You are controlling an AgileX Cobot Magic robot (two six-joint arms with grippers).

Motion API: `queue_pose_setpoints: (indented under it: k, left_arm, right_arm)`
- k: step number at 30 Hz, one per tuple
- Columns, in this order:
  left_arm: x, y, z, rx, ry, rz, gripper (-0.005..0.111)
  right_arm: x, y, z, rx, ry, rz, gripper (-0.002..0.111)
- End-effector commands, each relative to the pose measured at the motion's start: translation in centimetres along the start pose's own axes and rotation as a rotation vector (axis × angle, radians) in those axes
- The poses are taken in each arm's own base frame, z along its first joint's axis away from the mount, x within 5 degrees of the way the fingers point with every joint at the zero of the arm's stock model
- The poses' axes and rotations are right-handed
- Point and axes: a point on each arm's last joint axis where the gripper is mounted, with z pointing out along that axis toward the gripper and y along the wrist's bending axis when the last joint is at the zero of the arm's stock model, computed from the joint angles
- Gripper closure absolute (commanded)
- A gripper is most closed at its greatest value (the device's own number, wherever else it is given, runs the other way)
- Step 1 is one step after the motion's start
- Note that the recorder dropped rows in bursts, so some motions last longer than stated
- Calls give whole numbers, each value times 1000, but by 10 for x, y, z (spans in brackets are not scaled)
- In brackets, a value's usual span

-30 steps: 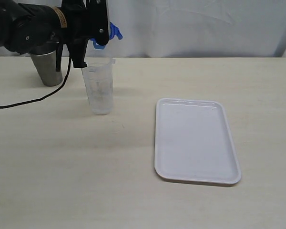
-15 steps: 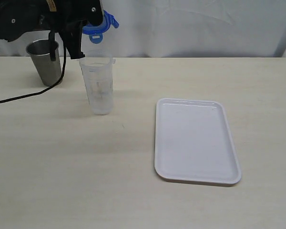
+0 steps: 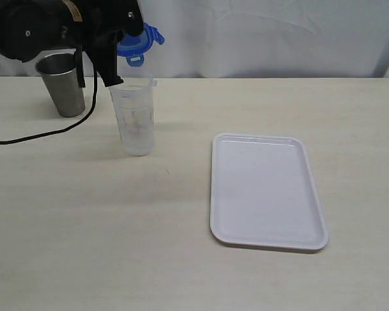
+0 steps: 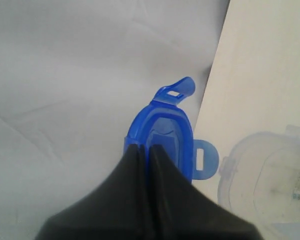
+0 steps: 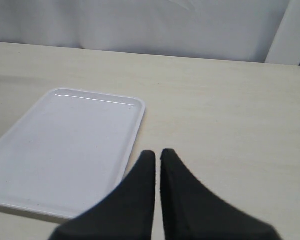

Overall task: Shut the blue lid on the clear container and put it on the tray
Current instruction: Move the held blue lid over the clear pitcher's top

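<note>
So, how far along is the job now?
Done: the left gripper is shut on the blue lid. In hand: the lid hangs above the clear container, whose mouth is open. Left: seating the lid, then moving the container onto the tray; it stands on the table.

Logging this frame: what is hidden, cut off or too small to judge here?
Blue lid: left wrist view, the left gripper covers its lower end; exterior view, too small for detail.
Clear container: left wrist view, cut off by the frame edge; exterior view, markings too faint.
Right gripper: outside the exterior view.
Steel cup: exterior view, partly behind the left arm.
</note>
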Motion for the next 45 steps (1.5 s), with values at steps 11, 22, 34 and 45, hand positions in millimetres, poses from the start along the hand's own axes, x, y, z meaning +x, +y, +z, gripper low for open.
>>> queue_pose_setpoints:
  k: [11, 22, 34, 45]
  left_arm:
    - [2, -2, 2, 29, 20, -18, 107]
    - [-2, 5, -7, 13, 12, -15, 107]
    - [-1, 4, -7, 20, 16, -15, 107]
    - [-4, 9, -13, 3, 9, -10, 107]
  right_arm:
    - [-1, 0, 0, 0, -10, -6, 104]
    - [-1, 0, 0, 0, -10, -6, 104]
    - [-1, 0, 0, 0, -10, -6, 104]
    - [-1, 0, 0, 0, -10, -6, 104]
